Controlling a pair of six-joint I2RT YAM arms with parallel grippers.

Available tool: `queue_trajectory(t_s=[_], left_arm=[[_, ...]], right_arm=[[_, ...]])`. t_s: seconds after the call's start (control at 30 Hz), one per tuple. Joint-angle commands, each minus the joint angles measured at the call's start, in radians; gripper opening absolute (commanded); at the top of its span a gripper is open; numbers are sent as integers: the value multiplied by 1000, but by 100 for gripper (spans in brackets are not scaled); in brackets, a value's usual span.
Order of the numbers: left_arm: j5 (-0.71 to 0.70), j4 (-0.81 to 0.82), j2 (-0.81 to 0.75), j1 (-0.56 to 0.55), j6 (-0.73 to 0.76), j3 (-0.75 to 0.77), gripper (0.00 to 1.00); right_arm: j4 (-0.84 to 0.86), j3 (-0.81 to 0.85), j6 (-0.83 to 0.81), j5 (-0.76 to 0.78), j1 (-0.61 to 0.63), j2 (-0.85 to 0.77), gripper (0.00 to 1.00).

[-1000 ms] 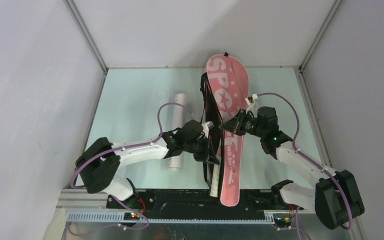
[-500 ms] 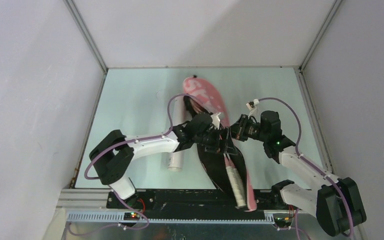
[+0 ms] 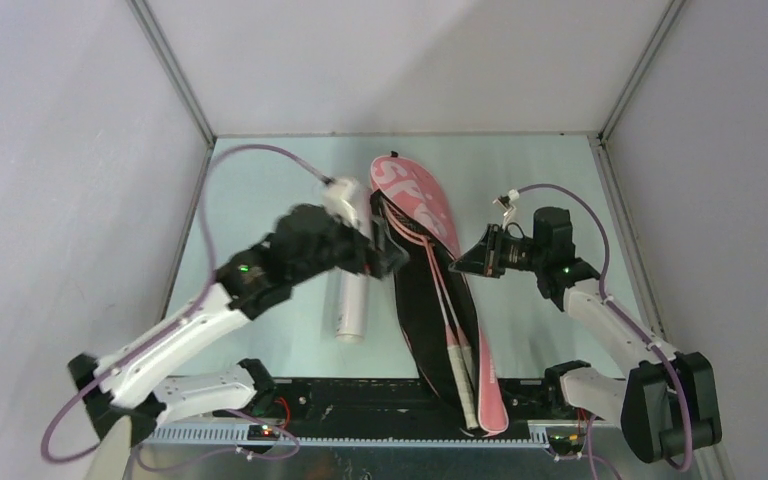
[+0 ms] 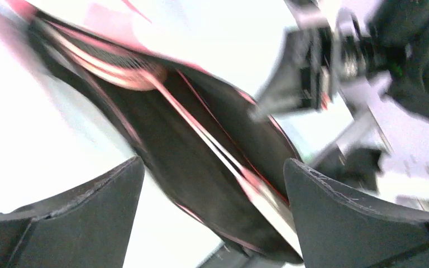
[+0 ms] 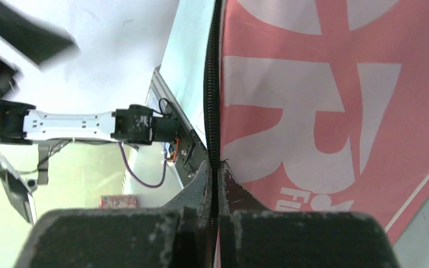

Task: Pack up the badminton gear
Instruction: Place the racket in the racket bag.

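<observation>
The pink "SPORT" racket bag [image 3: 415, 195] lies lengthwise down the middle of the table, its flap open on a black inside. Racket shafts [image 3: 446, 300] and a white handle [image 3: 467, 372] show in the opening; a pink racket frame [image 4: 131, 75] sits deeper in the bag [image 4: 201, 145]. My left gripper [image 3: 388, 256] hovers open just left of the bag, and nothing sits between its jaws [image 4: 213, 164]. My right gripper [image 3: 458, 267] is shut on the bag's black zipper edge [image 5: 213, 111], pinched at the fingertips [image 5: 215, 166]. The white tube [image 3: 352, 300] lies left of the bag, its far end hidden by my left arm.
Grey walls close in the pale green table [image 3: 260, 200] on three sides. A black and metal rail [image 3: 360, 432] with both arm bases runs along the near edge, and the bag's handle end reaches over it. A small red object [image 5: 117, 201] lies beyond the table edge.
My left gripper opened, let go of the bag and swung back to the left. The bag now lies open on the table. The right gripper kept its hold.
</observation>
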Motion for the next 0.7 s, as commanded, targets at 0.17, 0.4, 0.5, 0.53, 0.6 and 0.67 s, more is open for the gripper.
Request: queue_trajectory(t_s=[0.17, 0.4, 0.5, 0.53, 0.6, 0.67], left_arm=[[65, 107, 39, 389, 1064, 101, 100], [132, -378, 266, 448, 1752, 307, 100], [47, -266, 292, 469, 1891, 195, 100], [42, -213, 308, 476, 1937, 154, 100], [74, -189, 353, 500, 1993, 145, 100], [94, -175, 419, 514, 2006, 175, 100]], right_arm=[[-156, 222, -228, -329, -33, 111, 0], [-152, 234, -188, -411, -49, 148, 0], [-162, 243, -181, -459, -48, 159, 0], [-186, 259, -205, -477, -48, 163, 0], [-284, 293, -283, -493, -42, 170, 0], [-458, 335, -381, -493, -30, 180, 0]])
